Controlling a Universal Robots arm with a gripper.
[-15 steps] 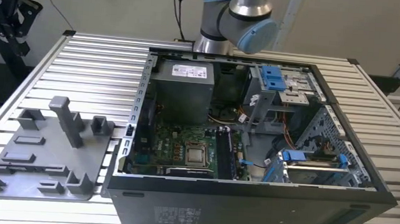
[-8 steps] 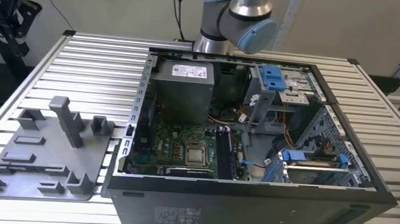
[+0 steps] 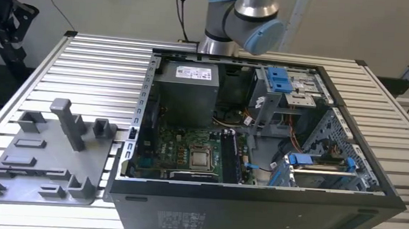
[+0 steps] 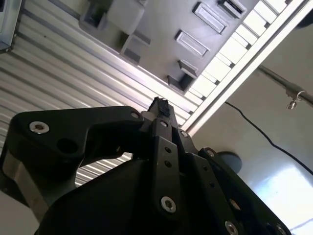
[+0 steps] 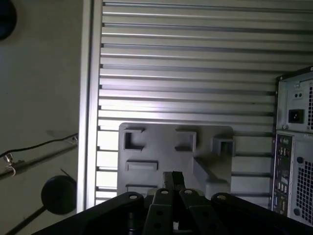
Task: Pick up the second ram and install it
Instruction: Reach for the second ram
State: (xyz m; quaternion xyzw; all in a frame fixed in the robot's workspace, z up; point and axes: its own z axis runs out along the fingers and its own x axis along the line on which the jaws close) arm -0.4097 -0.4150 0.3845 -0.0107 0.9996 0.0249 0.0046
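While the black gripper [image 5: 173, 175] hangs above the grey plastic tray [image 5: 156, 147], fingers [image 5: 167, 180] pressed together, the thin dark ram seems light, stiff, easy to break; best held by its long edges.

Lab bench [image 3: 99, 69] of aluminium slats bearing opened computer [image 3: 255, 218]

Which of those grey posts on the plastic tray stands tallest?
The slim post near the tray's middle; the squat blocks around it stay far lower.
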